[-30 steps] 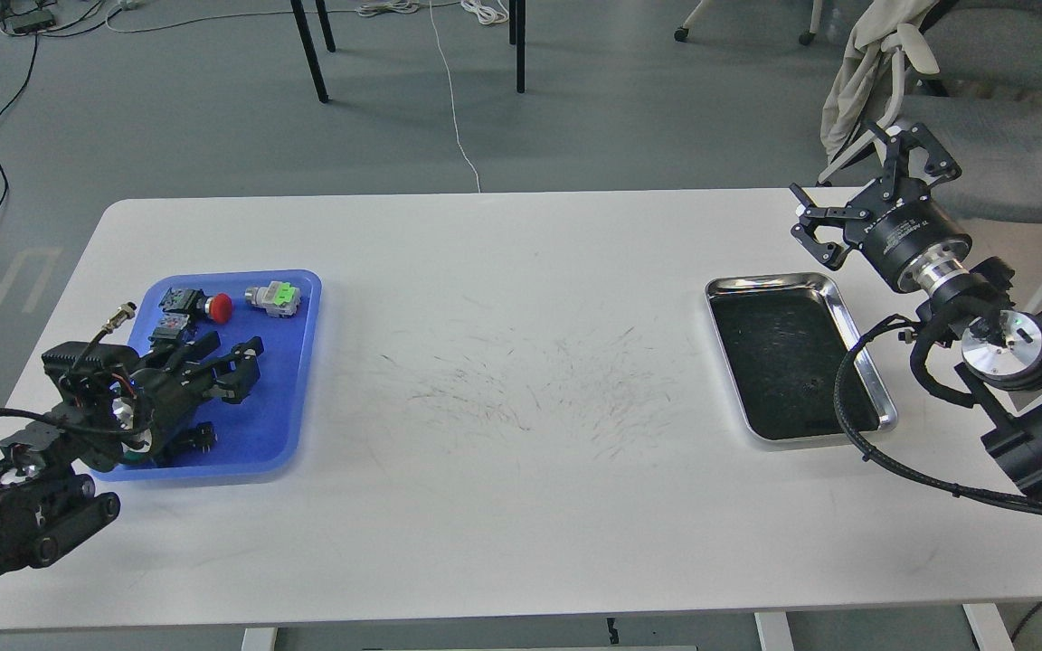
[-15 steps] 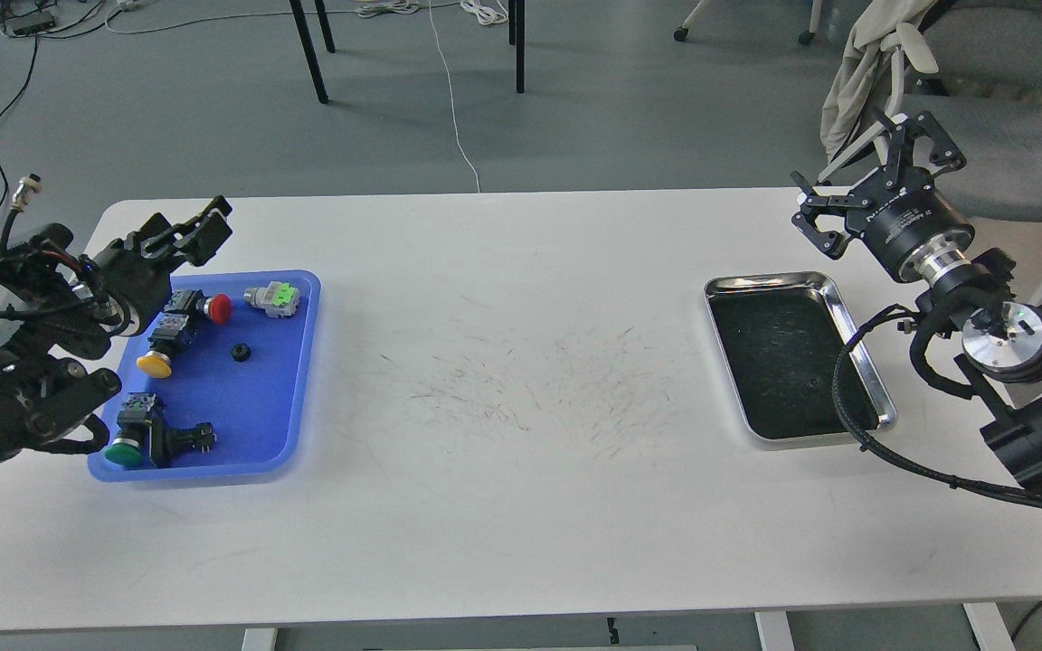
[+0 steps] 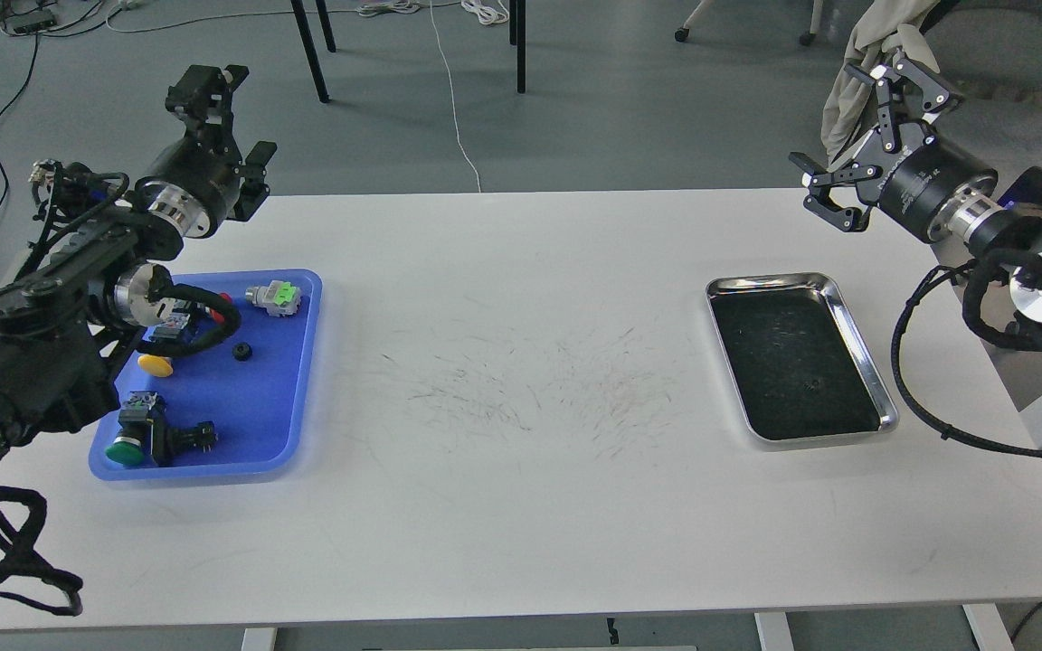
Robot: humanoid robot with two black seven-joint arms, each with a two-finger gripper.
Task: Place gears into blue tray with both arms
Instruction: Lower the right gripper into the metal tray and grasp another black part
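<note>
One gear (image 3: 240, 353) lies flat in the blue tray (image 3: 277, 425), a small black toothed wheel on bare blue floor near the tray's middle, apart from the switches around it. A grey switch with a green cap (image 3: 274, 297) sits near the tray's far right corner, a yellow-capped switch (image 3: 156, 363) lies to the gear's left, partly behind the left arm's cable, and a green-capped switch (image 3: 135, 437) rests at the near left corner. A dark speck on the black lining of the steel tray (image 3: 863, 362), on the right side of the white table (image 3: 521, 506), may be a second gear, but it is too small to be sure. The left gripper (image 3: 222, 117) is raised above the table's far left edge, its fingers spread and holding nothing. The right gripper (image 3: 856, 136) hangs high beyond the table's far right corner, claws splayed wide and empty, well apart from both trays
</note>
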